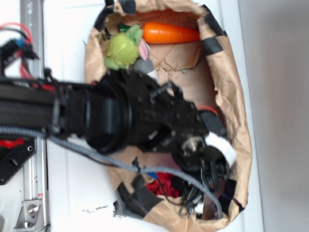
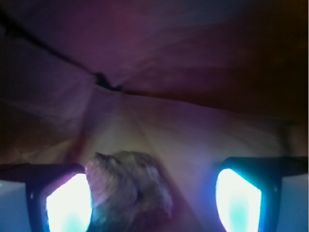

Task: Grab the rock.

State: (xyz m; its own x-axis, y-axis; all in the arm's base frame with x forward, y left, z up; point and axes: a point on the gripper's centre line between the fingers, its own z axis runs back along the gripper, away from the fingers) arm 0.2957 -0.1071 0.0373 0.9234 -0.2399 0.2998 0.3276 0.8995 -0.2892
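Observation:
The rock (image 2: 130, 188), a dark brown mottled lump, lies on brown paper low in the wrist view. It sits between my fingers, against the left pad (image 2: 70, 205) and a wide gap away from the right pad (image 2: 237, 205). My gripper (image 2: 153, 203) is open around it. In the exterior view the gripper (image 1: 203, 166) reaches down into the lower right of the paper-lined bin, and the arm hides the rock.
The bin's crumpled brown paper wall (image 1: 236, 111) surrounds the work area. An orange carrot (image 1: 170, 33), a green plush (image 1: 124, 47) and a grey plush bunny (image 1: 143, 63) lie at the far end. A bright red wrinkly item (image 1: 161, 186) lies near the front, beside the gripper.

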